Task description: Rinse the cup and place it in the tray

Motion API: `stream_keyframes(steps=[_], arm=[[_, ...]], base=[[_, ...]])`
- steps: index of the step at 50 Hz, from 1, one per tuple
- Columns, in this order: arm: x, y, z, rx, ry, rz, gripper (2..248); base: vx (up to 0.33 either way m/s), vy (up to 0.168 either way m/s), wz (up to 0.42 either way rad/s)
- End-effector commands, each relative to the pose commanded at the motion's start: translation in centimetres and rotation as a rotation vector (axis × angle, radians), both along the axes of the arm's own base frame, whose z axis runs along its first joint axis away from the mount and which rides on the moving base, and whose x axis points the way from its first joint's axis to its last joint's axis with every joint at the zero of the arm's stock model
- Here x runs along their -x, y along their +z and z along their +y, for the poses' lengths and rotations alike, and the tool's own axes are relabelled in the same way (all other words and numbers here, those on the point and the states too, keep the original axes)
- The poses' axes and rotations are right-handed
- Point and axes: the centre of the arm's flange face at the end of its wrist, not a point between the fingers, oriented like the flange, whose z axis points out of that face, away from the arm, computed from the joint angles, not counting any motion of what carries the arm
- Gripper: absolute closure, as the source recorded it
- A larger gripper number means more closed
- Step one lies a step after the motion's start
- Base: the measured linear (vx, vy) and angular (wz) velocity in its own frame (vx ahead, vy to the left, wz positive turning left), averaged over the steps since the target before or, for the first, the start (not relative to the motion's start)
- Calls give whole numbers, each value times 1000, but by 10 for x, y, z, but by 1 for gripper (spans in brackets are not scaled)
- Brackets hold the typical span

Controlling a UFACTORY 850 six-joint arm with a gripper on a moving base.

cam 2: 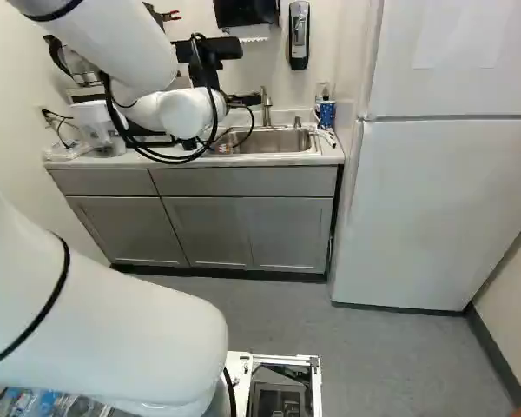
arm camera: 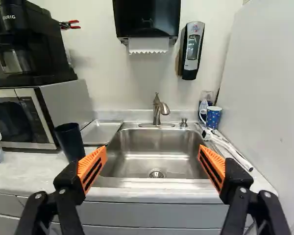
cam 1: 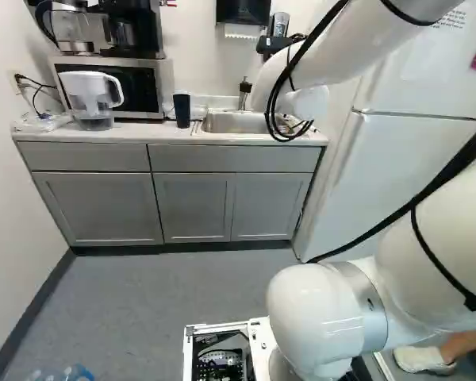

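My gripper (cam 2: 246, 100) is up in front of the sink in the right base view, partly hidden by the arm. In the wrist view the gripper (arm camera: 153, 152) has its orange-padded fingers wide apart with nothing between them. A dark cup (arm camera: 70, 141) stands upright on the counter, beyond one finger; the left base view shows this dark cup (cam 1: 182, 110) near the sink. The metal tray (arm camera: 102, 132) lies flat between microwave and sink. Ahead of the gripper are the sink (arm camera: 154, 156) and its faucet (arm camera: 160, 110). A blue patterned mug (arm camera: 213, 117) stands at the sink's far side.
The microwave (arm camera: 63, 110) carries a coffee maker (arm camera: 29, 44), with a water pitcher (cam 1: 92, 99) beside it. A towel dispenser (arm camera: 147, 19) and soap dispenser (arm camera: 191, 50) hang above the sink. A white hose (arm camera: 230, 149) lies near the mug. The fridge (cam 2: 443, 200) stands beside the counter.
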Motion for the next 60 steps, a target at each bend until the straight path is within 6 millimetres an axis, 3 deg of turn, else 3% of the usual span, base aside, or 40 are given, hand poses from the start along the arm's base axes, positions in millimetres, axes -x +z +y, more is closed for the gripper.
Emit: stream_keyframes(steps=[40,60], arm=[[-10,35,0,0,0,18,3],[-10,35,0,0,0,18,3]], base=[[0,0,0],[0,0,0]])
